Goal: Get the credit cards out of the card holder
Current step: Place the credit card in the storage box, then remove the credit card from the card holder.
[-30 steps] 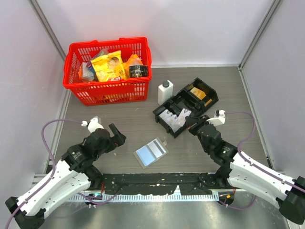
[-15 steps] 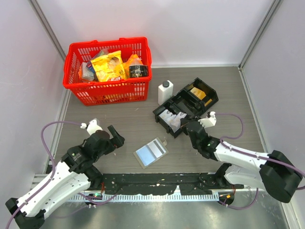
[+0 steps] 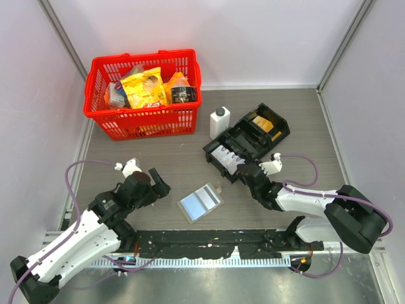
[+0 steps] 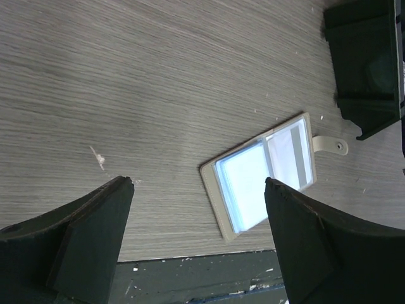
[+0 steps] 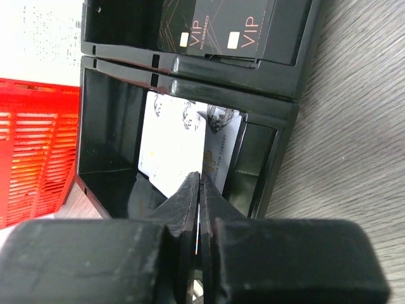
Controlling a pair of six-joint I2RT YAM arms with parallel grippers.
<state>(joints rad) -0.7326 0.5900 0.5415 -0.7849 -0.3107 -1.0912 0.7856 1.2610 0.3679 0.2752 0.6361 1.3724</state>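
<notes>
the card holder (image 3: 200, 202) lies open, flat on the table (image 3: 304, 120) at near centre, light, thin and probably slick on its shiny panel, so pinch an edge; the left gripper (image 4: 197, 185) hovers left of it spread wide, the right gripper (image 5: 199, 183) pressed together by the tray (image 3: 283, 134).

The card holder (image 3: 200, 202) has a grey-tan rim and a shiny pale blue panel. The table (image 3: 177, 168) is grey wood-grain. The glossy black tray (image 5: 190, 73) carries white cards (image 5: 174, 149) with dark print and black cards (image 5: 218, 28) lettered VIP in gold. The basket (image 3: 145, 58) is red lattice.
</notes>
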